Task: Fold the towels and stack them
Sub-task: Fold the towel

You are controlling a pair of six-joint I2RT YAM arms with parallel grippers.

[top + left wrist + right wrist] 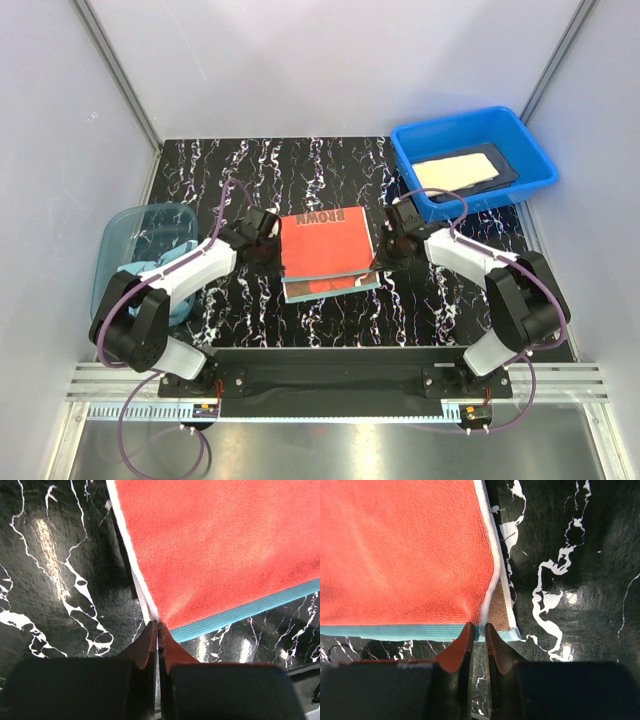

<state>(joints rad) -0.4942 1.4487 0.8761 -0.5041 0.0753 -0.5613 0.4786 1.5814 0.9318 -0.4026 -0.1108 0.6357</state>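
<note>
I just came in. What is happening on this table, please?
Two robot arms are folding towels. The left gripper and the right gripper each pinch a corner of the red towel, which lies folded mid-table. A yellow towel lies in the blue bin; a teal towel lies at the tub.

Robot lab cell: white panel walls [330, 60], aluminium rail [100, 380] (arms [195, 268] bolted on), black marbled table [200, 170]
</note>
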